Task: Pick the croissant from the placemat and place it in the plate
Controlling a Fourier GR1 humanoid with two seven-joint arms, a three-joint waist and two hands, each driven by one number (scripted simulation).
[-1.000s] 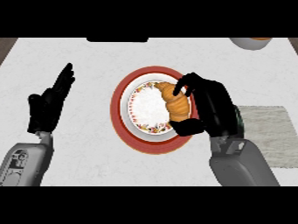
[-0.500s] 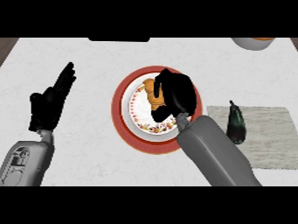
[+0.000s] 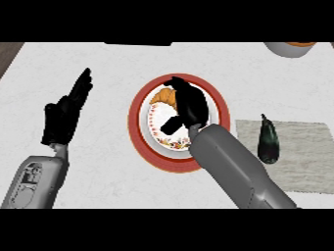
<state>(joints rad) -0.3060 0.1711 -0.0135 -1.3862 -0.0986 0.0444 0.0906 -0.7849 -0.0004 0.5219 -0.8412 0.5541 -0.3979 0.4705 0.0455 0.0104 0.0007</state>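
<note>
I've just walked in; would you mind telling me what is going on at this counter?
The robot's right hand is over the red-rimmed plate. The croissant lies in the plate beside the hand, partly hidden, and the hand is not holding it. The left hand rests open at the left. On the grey placemat to the right lies a dark, long vegetable.

Kitchen counter (image 3: 111,63) with plate (image 3: 135,125), placemat (image 3: 307,157)
</note>
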